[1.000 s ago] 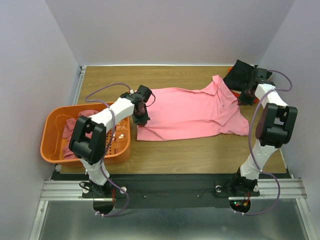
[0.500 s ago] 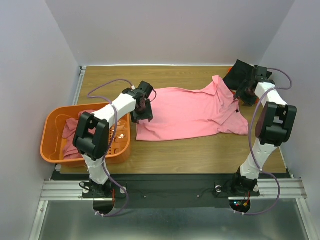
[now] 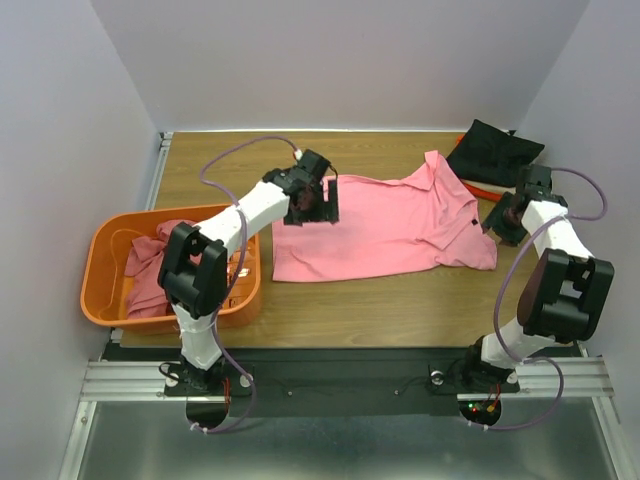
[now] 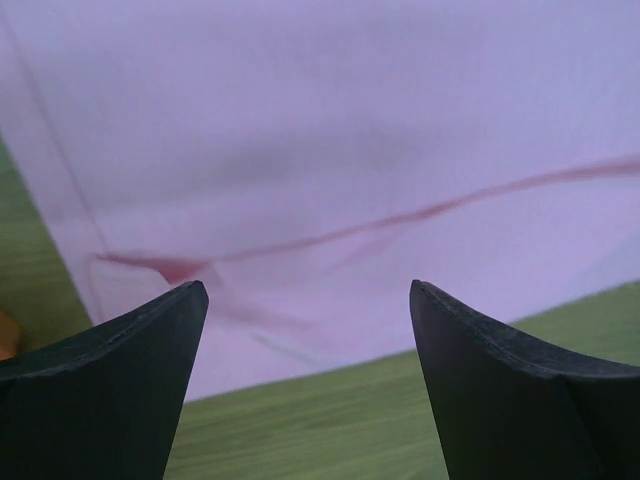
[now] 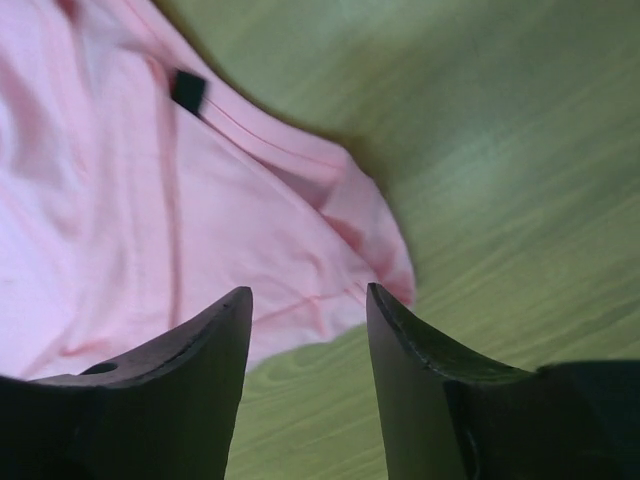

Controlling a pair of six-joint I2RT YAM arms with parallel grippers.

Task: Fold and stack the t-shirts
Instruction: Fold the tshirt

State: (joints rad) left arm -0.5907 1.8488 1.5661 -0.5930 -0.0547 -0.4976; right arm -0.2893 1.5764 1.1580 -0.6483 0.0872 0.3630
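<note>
A light pink collared t-shirt (image 3: 390, 225) lies spread flat across the middle of the table. My left gripper (image 3: 320, 203) hovers over its far left corner, jaws wide open and empty; the left wrist view shows the pink cloth (image 4: 330, 130) and its hem just past the fingertips (image 4: 180, 310). My right gripper (image 3: 505, 218) stands open by the shirt's right sleeve (image 5: 150, 220), holding nothing. A folded black t-shirt (image 3: 495, 150) sits at the back right, with a red-orange one (image 3: 485, 188) peeking from under it. A darker rose t-shirt (image 3: 150, 270) lies crumpled in the basket.
The orange slotted basket (image 3: 92, 275) stands at the table's left edge, beside the left arm. Bare wood (image 3: 400, 300) runs along the near side of the pink shirt. White walls close in the table at the back and both sides.
Both grippers have opened and let go of the pink shirt. The left gripper moved back and right along the shirt's left edge; the right gripper came nearer, from the black shirt to the sleeve.
</note>
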